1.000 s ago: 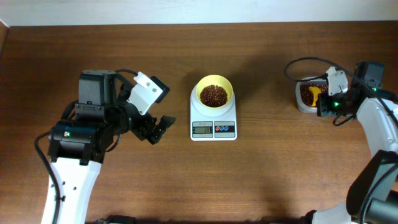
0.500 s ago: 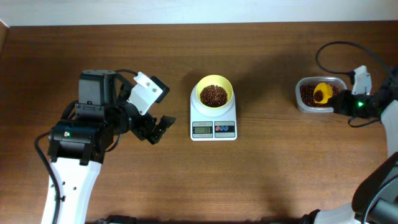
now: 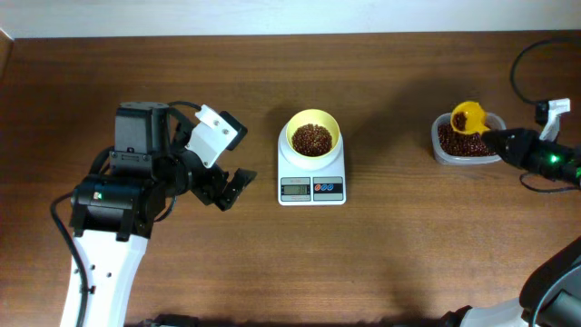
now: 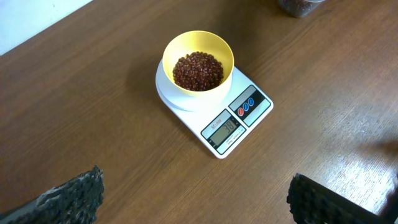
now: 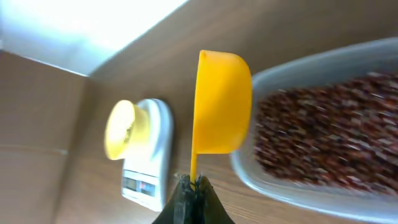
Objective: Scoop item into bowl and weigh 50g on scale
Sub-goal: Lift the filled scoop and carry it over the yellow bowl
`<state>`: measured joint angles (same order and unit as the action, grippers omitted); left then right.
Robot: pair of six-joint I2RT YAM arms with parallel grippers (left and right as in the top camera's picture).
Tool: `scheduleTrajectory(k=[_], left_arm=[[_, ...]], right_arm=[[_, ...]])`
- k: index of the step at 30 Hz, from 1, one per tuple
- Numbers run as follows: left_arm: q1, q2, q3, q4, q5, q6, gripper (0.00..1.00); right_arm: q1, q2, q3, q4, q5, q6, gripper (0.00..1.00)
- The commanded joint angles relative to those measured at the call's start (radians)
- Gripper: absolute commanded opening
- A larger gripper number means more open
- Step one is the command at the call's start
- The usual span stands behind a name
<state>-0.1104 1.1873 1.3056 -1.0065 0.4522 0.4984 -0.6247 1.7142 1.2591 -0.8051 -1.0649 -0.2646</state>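
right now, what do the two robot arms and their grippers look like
The left arm has boxy black joint housings, a white lower link and a white camera block at the wrist; the left gripper is black with rough dark fingers. The right arm is black near the wrist with a green light, a looping black cable and a slim black right gripper.

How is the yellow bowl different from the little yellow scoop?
The bowl sits upright on the scale; the scoop is held tilted by the right gripper above the clear tub. The bowl is wider and has no handle; the scoop is smaller, with a handle. The bowl holds beans; some show in the scoop. Both are yellow.
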Motion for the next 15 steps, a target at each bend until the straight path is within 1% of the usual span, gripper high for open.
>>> scheduleTrajectory(k=[1,6,9,15], left_arm=[[0.004,-0.004,0.018,0.002,-0.004,0.016,0.99],[0.004,-0.004,0.018,0.002,-0.004,0.016,0.99],[0.004,-0.004,0.018,0.002,-0.004,0.016,0.99],[0.004,-0.004,0.018,0.002,-0.004,0.016,0.99]], right_arm=[[0.053,-0.008,0.021,0.0,-0.159,-0.002,0.04],[0.296,-0.008,0.021,0.021,-0.158,0.012,0.04],[0.43,-0.008,0.021,0.074,-0.154,0.012,0.04],[0.56,-0.008,0.021,0.212,-0.154,0.011,0.04]])
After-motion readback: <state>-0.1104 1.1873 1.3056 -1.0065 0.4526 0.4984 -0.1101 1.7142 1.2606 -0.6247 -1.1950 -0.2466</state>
